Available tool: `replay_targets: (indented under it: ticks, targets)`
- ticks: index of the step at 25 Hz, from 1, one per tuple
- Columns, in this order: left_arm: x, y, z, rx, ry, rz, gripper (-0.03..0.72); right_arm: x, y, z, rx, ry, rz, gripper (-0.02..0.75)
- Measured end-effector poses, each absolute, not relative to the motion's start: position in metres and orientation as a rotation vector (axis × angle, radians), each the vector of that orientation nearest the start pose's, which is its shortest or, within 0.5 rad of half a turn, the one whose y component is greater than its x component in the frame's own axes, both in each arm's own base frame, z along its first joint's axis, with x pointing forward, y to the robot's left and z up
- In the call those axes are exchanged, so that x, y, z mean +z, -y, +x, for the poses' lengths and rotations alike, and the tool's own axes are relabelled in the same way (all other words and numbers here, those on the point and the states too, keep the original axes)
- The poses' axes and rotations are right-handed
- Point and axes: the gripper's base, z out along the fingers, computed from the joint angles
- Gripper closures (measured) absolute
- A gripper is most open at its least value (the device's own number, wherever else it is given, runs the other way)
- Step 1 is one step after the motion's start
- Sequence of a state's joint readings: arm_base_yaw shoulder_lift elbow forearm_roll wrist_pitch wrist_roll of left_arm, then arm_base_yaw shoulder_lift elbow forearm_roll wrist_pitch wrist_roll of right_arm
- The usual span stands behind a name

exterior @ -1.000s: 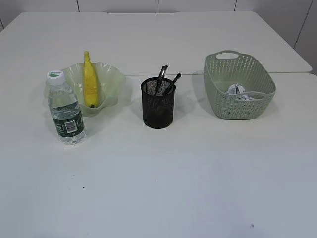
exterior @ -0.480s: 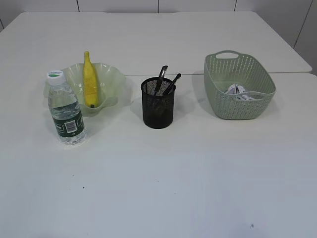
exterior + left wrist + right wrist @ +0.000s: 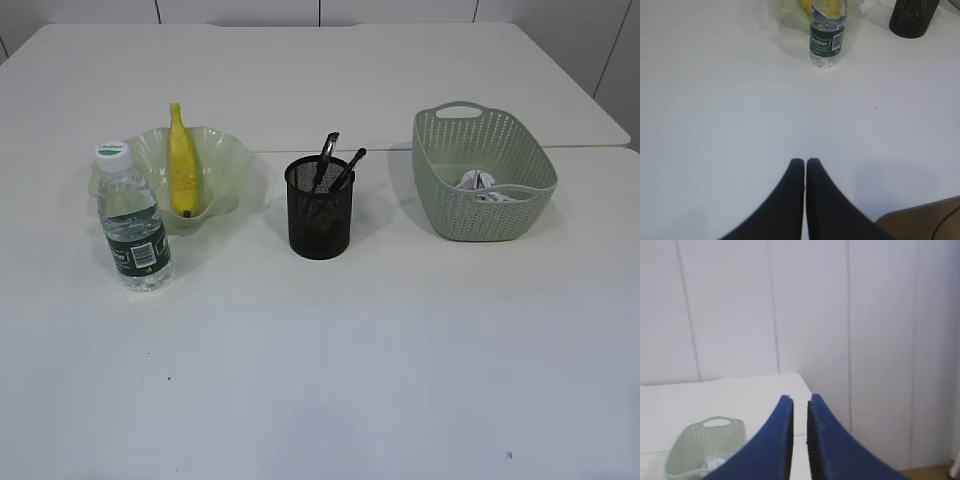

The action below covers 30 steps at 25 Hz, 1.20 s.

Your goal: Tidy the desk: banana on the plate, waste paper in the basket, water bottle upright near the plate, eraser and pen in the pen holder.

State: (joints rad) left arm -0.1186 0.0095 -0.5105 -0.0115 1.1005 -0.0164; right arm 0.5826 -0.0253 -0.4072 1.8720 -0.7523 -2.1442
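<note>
All items look placed: water bottle (image 3: 132, 222) upright beside plate (image 3: 225, 160) with banana (image 3: 181, 165), pen (image 3: 327, 158) in pen holder (image 3: 320, 208), waste paper (image 3: 480, 185) in basket (image 3: 483, 170); eraser unseen. Left gripper (image 3: 805, 162) and right gripper (image 3: 799, 400) both pinched together, empty, off the counter (image 3: 400, 330). Risk: a stray arm sweep topples the bottle.

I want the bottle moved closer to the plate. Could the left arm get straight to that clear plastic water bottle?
Probably yes: bare white table lies between the shut left gripper and the upright clear plastic water bottle. It would have to open first.
</note>
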Motion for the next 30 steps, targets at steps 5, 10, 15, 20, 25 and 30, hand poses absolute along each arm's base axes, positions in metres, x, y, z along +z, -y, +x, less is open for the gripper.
replay_targets:
  ticks: [5,10,15,20,25,30]
  targets:
    - [0.277,0.0,-0.006,-0.096,-2.082,0.107,0.713,0.323,0.041,0.024,0.035,-1.293,0.016,0.666]
    - [0.277,0.0,-0.006,-0.096,-2.082,0.107,0.713,0.327,0.034,0.024,0.119,-1.26,-0.02,0.666]
    - [0.277,0.0,-0.006,-0.096,-2.082,0.107,0.713,0.327,0.029,0.029,0.113,-1.273,-0.046,0.666]
    - [0.277,0.0,-0.006,-0.096,-2.082,0.107,0.713,0.332,0.028,0.03,0.051,-1.216,-0.077,0.666]
    - [0.277,0.0,-0.006,-0.096,-2.082,0.107,0.713,0.339,0.029,0.027,0.01,-1.128,-0.092,0.666]
    - [0.277,0.0,-0.006,-0.096,-2.082,0.107,0.713,0.34,0.025,0.029,0.025,-1.085,-0.106,0.666]
